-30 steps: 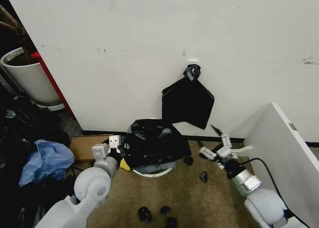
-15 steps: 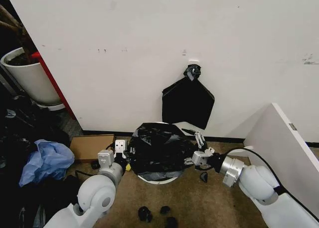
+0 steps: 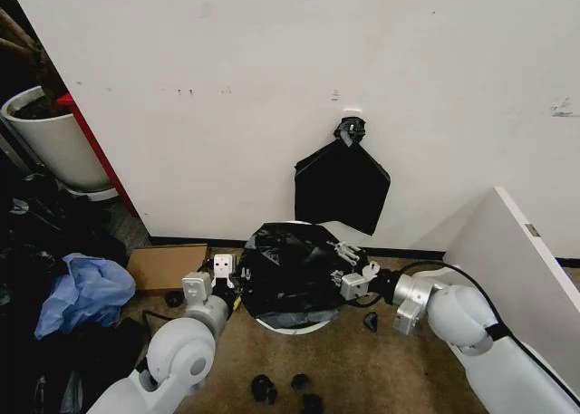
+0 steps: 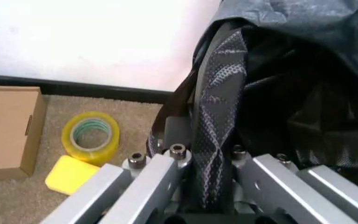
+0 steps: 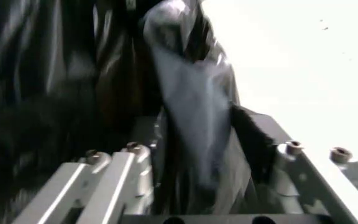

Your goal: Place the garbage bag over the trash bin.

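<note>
The glossy black garbage bag [image 3: 288,267] is bunched over the top of the white trash bin [image 3: 292,324], whose lower rim shows beneath it on the floor by the wall. My left gripper [image 3: 236,285] presses against the bag's left side and is shut on a fold of the garbage bag [image 4: 303,93]; the left gripper [image 4: 218,88] pinches that plastic between its fingers. My right gripper [image 3: 349,271] is at the bag's right side. In the right wrist view the right gripper [image 5: 195,121] is closing on a strip of the garbage bag [image 5: 54,84].
A flat black bag [image 3: 340,186] hangs pinned to the wall above the bin. A cardboard box [image 3: 163,264], tape roll [image 4: 91,137] and blue bag [image 3: 86,292] lie left; a plant pot [image 3: 54,142] stands far left. Small black lumps [image 3: 290,387] litter the carpet. A white panel [image 3: 517,269] stands right.
My right gripper swung left from the open floor to the bag's right side and is closing on it. The bag still sits over the bin. The left gripper shifted slightly right.
</note>
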Robot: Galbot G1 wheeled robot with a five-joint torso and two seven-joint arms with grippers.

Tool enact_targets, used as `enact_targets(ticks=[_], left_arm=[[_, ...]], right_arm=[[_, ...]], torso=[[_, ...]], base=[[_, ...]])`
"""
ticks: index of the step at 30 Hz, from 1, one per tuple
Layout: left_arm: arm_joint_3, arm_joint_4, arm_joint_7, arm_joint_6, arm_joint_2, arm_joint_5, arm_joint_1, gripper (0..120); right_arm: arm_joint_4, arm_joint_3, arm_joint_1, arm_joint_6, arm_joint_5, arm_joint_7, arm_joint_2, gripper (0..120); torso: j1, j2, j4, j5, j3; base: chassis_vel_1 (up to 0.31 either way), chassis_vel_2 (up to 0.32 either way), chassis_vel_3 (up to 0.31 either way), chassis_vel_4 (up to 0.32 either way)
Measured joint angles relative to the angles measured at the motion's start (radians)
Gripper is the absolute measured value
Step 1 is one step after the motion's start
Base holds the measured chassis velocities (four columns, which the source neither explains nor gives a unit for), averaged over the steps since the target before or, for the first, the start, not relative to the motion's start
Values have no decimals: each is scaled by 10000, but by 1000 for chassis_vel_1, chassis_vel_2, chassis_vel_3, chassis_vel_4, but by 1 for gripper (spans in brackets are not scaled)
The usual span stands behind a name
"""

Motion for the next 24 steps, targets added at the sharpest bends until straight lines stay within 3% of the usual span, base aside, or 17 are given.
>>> enact_targets(ticks=[5, 9, 11, 17, 24], left_arm=[[48, 40, -1, 2, -3, -3, -27, 1], [202, 104, -21, 14, 3, 5, -39, 1], [239, 105, -22, 17, 13, 19, -40, 1], [576, -24, 296, -148, 321, 809, 199, 1], [319, -12, 1684, -1249, 865, 2883, 803, 1]], right_arm=[[-83, -105, -24, 46, 452, 97, 9, 20], [-283, -314, 16, -22, 1967, 237, 8, 1], [-310, -376, 35, -201, 2633, 198, -13, 0], [-239, -738, 82, -2317, 8169, 422, -473, 0], [-254, -547, 261, -3666, 11096, 1344, -761, 0]], torso=[[0, 0, 0, -1, 0], [0, 0, 0, 0, 0], [0, 0, 0, 0, 0], [0, 0, -2, -1, -1], [0, -2, 1, 0, -1]], base=[[0, 0, 0, 0], [0, 0, 0, 0], [0, 0, 0, 0], [0, 0, 0, 0], [0, 0, 0, 0]])
